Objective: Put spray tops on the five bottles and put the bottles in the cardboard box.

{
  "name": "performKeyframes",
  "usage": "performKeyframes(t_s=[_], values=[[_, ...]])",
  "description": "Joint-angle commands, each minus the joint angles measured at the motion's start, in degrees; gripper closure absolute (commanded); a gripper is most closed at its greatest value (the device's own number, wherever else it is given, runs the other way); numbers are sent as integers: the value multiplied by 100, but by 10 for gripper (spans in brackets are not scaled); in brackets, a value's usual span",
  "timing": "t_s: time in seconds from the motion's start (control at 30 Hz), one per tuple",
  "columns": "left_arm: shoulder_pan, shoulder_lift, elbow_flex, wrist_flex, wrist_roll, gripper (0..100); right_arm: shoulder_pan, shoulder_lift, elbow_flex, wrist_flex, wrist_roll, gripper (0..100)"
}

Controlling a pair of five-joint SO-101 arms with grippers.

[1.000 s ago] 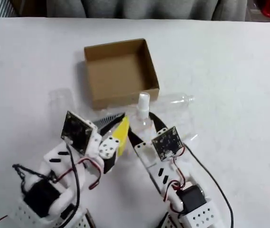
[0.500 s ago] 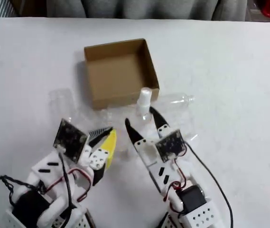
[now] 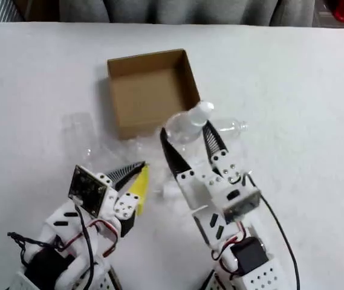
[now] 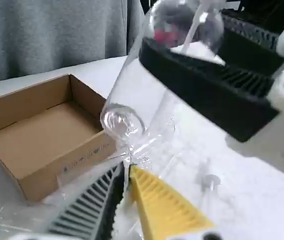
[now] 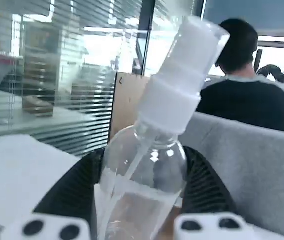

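Note:
My right gripper (image 3: 185, 128) is shut on a clear bottle (image 3: 184, 125) with a white spray top (image 3: 204, 109). It holds the bottle off the table, tilted toward the front right corner of the open cardboard box (image 3: 147, 59). In the right wrist view the bottle (image 5: 142, 190) sits between both black fingers (image 5: 67, 195), its spray top (image 5: 181, 85) pointing away. My left gripper (image 3: 142, 166) is shut, its grey and yellow fingers meeting at the tips (image 4: 127, 172), low over the table in front of the box (image 4: 27, 97) and apart from the held bottle (image 4: 132, 125).
A clear bottle (image 3: 229, 127) lies on the table right of the box. Another clear bottle (image 3: 78, 124) lies left of it, with more clear pieces (image 3: 117, 148) in front of the box. A loose spray top with its tube (image 4: 209, 180) lies on the white table.
The right gripper has lifted the capped bottle and tilted it toward the box. The left arm has drawn back from the bottle toward the table's front left.

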Motion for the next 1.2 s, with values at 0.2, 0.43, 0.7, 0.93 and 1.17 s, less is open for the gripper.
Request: performKeyframes(t_s=[0.2,0.43,0.7,0.93,1.17], values=[[-1068,-31,870,-1670,-35,978,-163,2633,-2189,-171,-1371,983],[-998,-31,1002,-1688,-53,978,-180,4171,-2418,-1420,-1442,983],[-268,-31,1345,-1767,-70,978,-382,5367,-2637,-2440,-1468,983],[-778,-31,2136,-3015,-70,978,-505,5244,-2470,-1763,-1477,983],[-910,-31,2215,-3244,-70,978,-462,4479,-2453,-198,-1486,983]])
